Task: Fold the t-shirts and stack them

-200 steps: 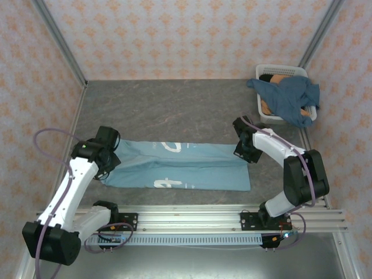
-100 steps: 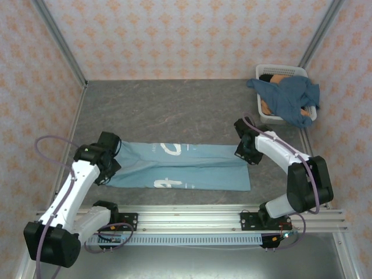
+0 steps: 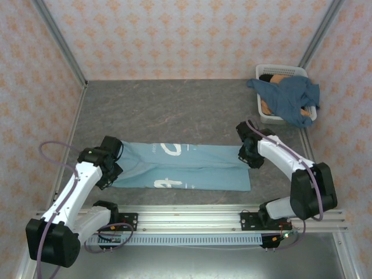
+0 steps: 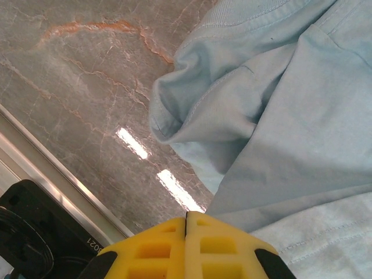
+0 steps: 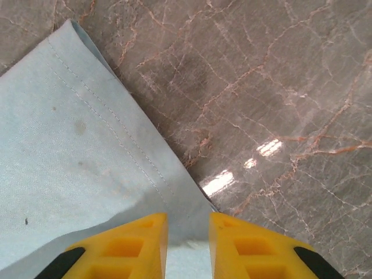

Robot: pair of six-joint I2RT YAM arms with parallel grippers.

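Marble table: right claw has parted above sky-blue t-shirt

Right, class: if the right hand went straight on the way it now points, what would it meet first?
Most likely the hemmed edge of the light blue t-shirt, lying just under the open right hand. Bare table starts right beside it, so depth leaves some doubt.

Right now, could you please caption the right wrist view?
Right gripper, slightly open, above the hemmed edge of the light blue shirt on the marble table.

Bright even light, soft shadows, glare streaks on table (both wrist views), sharp.
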